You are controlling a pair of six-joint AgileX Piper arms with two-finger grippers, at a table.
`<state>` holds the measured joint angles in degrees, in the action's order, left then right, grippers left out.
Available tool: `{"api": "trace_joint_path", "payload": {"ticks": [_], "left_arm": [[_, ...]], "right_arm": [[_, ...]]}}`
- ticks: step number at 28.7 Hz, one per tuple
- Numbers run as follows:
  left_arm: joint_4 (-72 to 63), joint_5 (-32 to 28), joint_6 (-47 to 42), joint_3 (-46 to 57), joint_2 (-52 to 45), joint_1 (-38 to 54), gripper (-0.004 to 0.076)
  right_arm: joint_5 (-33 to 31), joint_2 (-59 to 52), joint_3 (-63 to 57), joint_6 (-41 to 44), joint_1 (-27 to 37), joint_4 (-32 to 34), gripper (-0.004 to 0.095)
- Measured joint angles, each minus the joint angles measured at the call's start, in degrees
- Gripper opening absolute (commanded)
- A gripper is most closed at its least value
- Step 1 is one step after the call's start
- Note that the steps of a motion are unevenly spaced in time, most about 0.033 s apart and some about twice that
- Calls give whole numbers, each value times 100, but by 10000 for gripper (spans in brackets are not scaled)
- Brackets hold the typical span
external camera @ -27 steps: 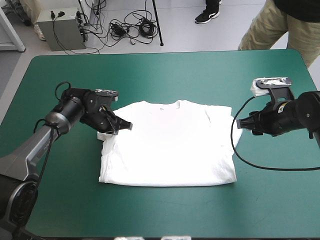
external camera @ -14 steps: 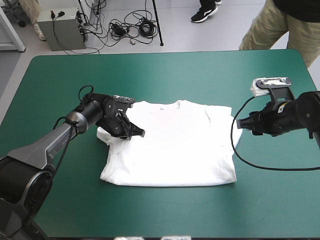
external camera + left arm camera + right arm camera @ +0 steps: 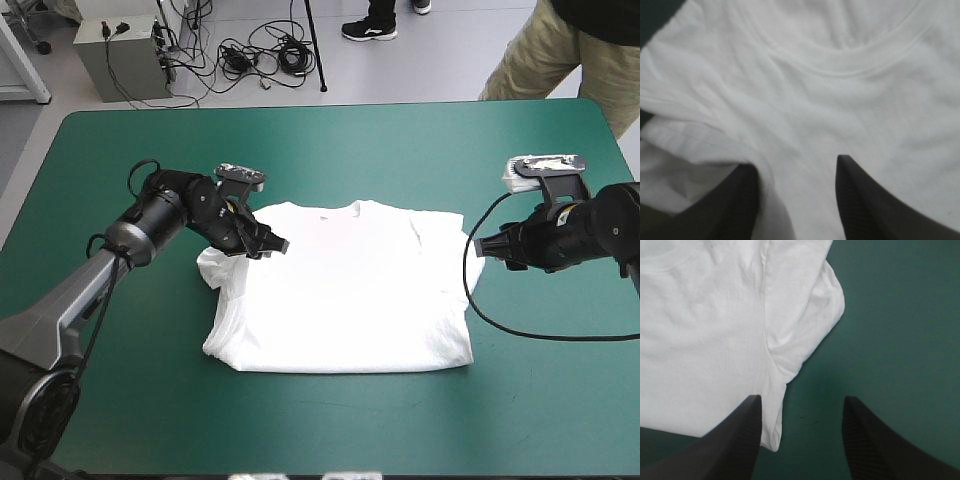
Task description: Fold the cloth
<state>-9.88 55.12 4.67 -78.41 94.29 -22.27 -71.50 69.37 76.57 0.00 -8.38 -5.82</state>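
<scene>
Since just before: small shift of left gripper (image 3: 277, 245) toward 12 o'clock over the T-shirt (image 3: 340, 295), wrist swung back toward 10 o'clock; right gripper (image 3: 486, 249) unmoved. T-shirt spread flat at table centre on the teal-green cover (image 3: 400, 150), collar (image 3: 322, 211) at 12 o'clock, hem at 6. Bunched and turned inward at 9 o'clock of the shirt: left sleeve (image 3: 213, 268). Left gripper (image 3: 795, 167) over the shoulder at roughly 10 o'clock of the shirt, black fingers (image 3: 860, 200) spread apart, only white cloth in the gap, nothing pinched, collar seam just ahead. Right gripper (image 3: 802, 399) at 3 o'clock of the shirt, just beside right sleeve (image 3: 810, 325), fingers likewise spread, one over the shirt's side edge, the other over bare cover; contact with cloth impossible to tell
</scene>
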Motion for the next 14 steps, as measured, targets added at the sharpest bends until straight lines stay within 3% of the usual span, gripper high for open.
{"api": "trace_joint_path", "payload": {"ticks": [14], "left_arm": [[281, 1062, 0, -99, -578, 0, 349]], "right_arm": [[26, 187, 1, 305, 0, 119, 465]]}}
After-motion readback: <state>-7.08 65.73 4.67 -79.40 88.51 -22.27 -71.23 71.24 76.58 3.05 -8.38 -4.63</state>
